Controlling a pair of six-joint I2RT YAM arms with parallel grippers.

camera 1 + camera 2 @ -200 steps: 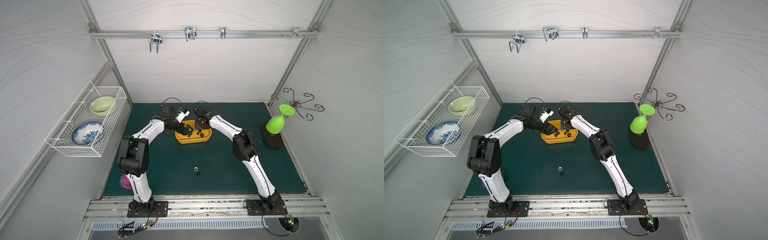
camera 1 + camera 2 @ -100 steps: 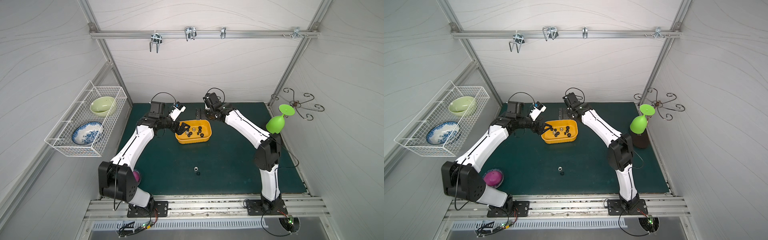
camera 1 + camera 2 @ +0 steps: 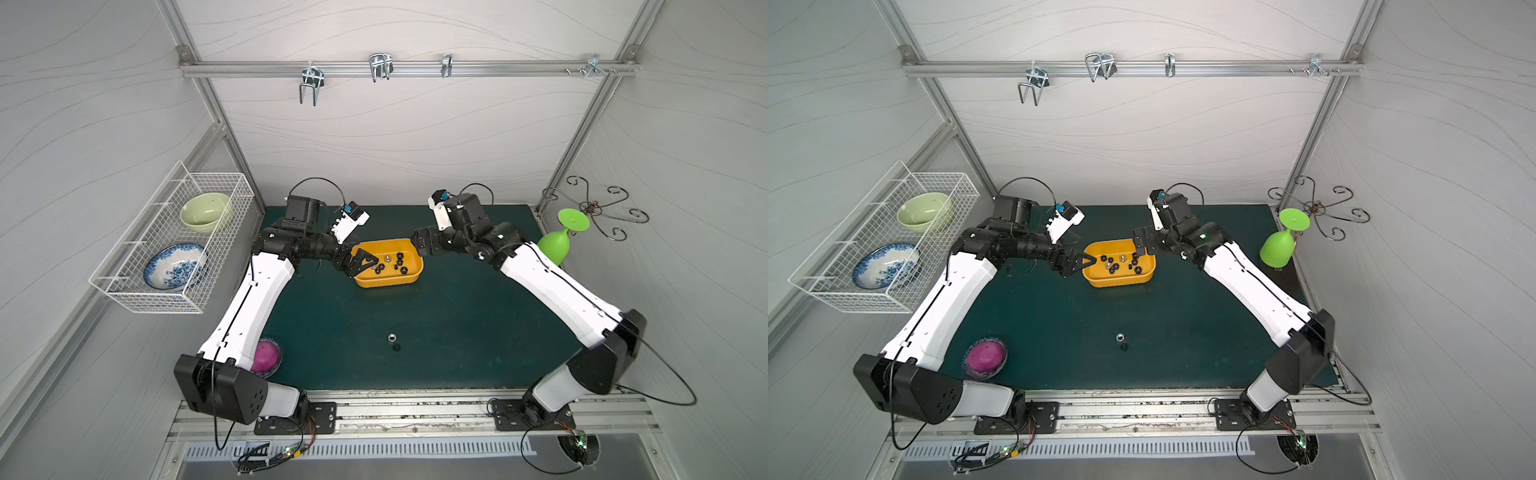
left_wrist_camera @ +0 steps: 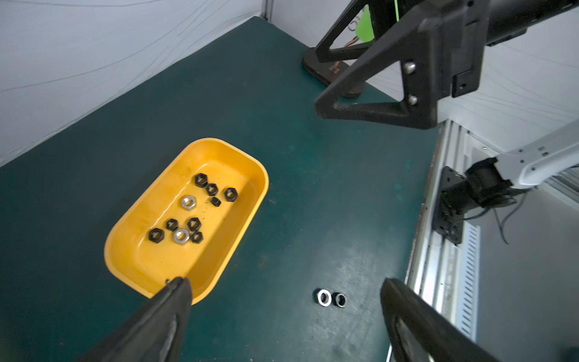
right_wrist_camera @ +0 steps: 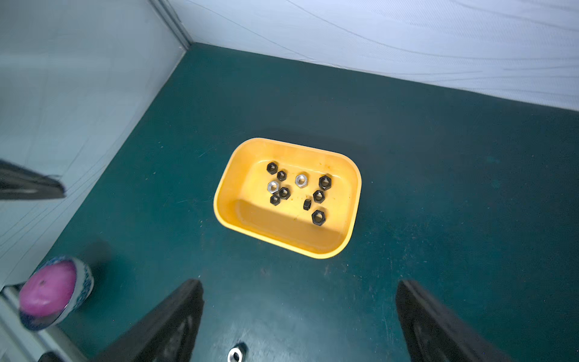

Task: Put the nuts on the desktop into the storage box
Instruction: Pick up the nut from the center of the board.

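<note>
the yellow storage box [image 3: 388, 272] sits toward the back of the dark green tabletop [image 3: 457, 332]. its long axis runs side to side, roughly along the back wall, so one short end faces each arm. its open top faces up.

inside it lie ten nuts [image 5: 325, 182], eight black and two silver. most lie flat with their holes up. one black one [image 5: 307, 204] stands on its edge.

two more are out on the tabletop near the front rail, well apart from the box: a silver nut [image 3: 391, 337] and a black nut [image 3: 396, 346]. they lie flat, just beside each other, with the silver one nearer the box.

the left claw [image 4: 283, 283] points at the box's left end with its jaws spread wide and nothing between them. in both top views one fingertip [image 3: 365, 261] overlaps that end's rim; i cannot tell if it touches.

the right claw [image 5: 299, 283] hangs by the box's right end, aimed back toward it, jaws also wide apart and empty.

a magenta ball in a patterned bowl [image 3: 986, 358] sits at the front left corner.
</note>
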